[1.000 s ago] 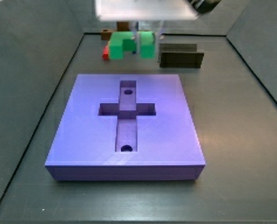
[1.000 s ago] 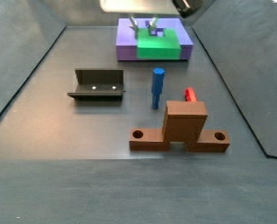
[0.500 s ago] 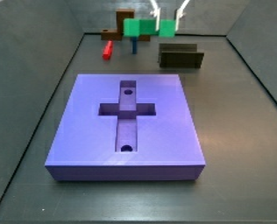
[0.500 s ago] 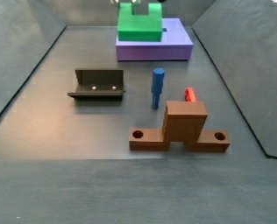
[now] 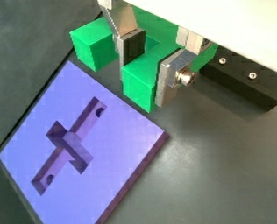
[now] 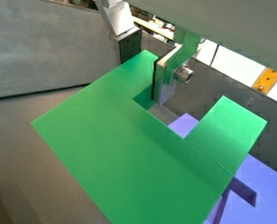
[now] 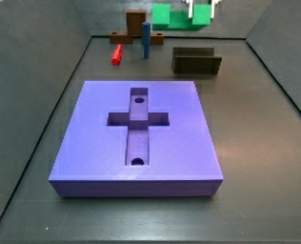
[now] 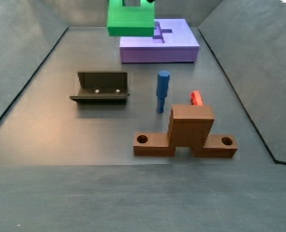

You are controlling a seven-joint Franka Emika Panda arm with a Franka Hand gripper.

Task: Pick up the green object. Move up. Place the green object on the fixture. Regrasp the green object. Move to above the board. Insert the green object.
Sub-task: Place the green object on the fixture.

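The gripper is clamped on one green piece, high up; one purple board sits at 6 o'clock, one fixture at 1.

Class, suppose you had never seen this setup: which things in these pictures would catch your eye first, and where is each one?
The bright green object stands out first, held in the claw high above the floor, near the top edge in both side views. Next comes the big purple board with its cross-shaped recess, lying flat on the floor. The dark fixture sits empty beside a blue peg and a brown post.
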